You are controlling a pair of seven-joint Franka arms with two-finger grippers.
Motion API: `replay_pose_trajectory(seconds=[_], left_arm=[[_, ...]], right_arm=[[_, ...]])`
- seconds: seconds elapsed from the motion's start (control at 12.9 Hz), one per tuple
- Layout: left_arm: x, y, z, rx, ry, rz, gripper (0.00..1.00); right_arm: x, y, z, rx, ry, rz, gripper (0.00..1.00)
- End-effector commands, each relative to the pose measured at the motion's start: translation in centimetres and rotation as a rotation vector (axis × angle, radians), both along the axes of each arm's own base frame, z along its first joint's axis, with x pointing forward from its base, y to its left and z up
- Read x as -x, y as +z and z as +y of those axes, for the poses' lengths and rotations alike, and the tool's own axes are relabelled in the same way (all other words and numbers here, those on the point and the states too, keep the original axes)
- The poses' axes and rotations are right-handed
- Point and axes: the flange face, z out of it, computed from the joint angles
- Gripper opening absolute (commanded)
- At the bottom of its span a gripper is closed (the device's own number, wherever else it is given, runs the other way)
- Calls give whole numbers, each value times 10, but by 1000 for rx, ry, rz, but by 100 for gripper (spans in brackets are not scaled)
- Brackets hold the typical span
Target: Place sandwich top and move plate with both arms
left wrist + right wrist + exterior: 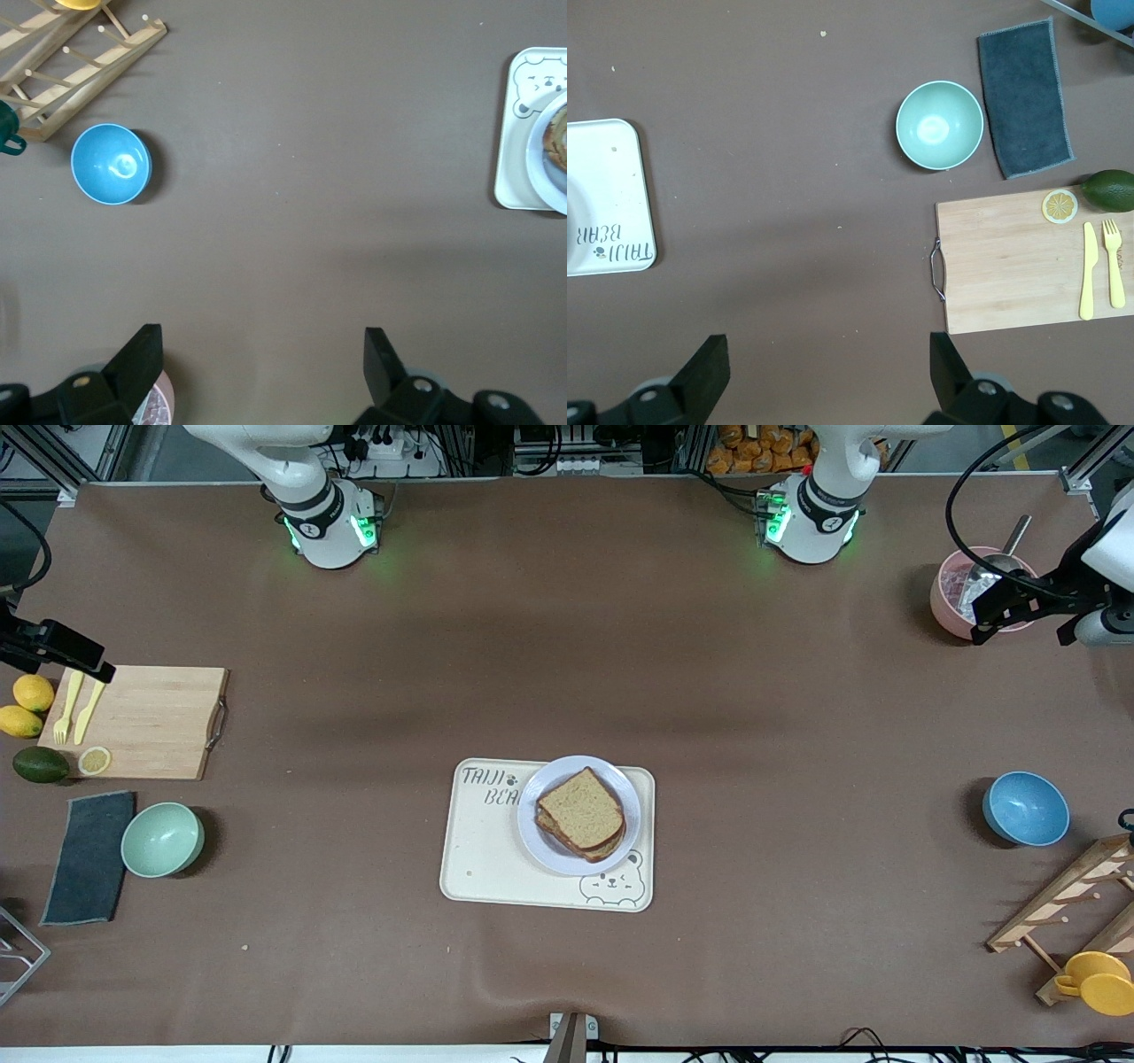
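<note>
The sandwich top (pixel 580 808), a speckled brown slice, lies on another slice on the pale plate (pixel 554 850). The plate sits on the cream bear-print tray (pixel 483 850), toward the left arm's end of it. My left gripper (pixel 992 611) is open and empty over the pink bowl (pixel 943 602) at the left arm's end of the table. Its wrist view (pixel 263 363) shows bare table between the fingers and the plate's edge (pixel 551 173). My right gripper (pixel 89 662) is open and empty over the cutting board's (pixel 142 722) outer end; its wrist view (pixel 828 372) shows bare table.
Yellow fork and knife, a lemon slice, lemons and an avocado (pixel 40 764) lie at the cutting board. A green bowl (pixel 162 839) and a dark cloth (pixel 89 856) lie nearer the camera. A blue bowl (pixel 1025 808) and a wooden rack (pixel 1063 921) stand at the left arm's end.
</note>
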Motion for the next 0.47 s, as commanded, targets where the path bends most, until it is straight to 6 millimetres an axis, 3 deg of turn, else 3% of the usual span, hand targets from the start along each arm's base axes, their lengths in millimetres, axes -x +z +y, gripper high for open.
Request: replay_pose_trajectory(seconds=[0.0,0.16,0.39], left_arm=[[-10,-3,-3,-29,-11,20,100],[-18,-3,-14,-21,-20,47,100],[-19,-4,-12,-17,-19,50,100]], right_arm=[[7,3,0,-14,-8,-13,100],[7,2,0,-15,-8,-11,100],[6,2,0,-14,-8,-13,100]])
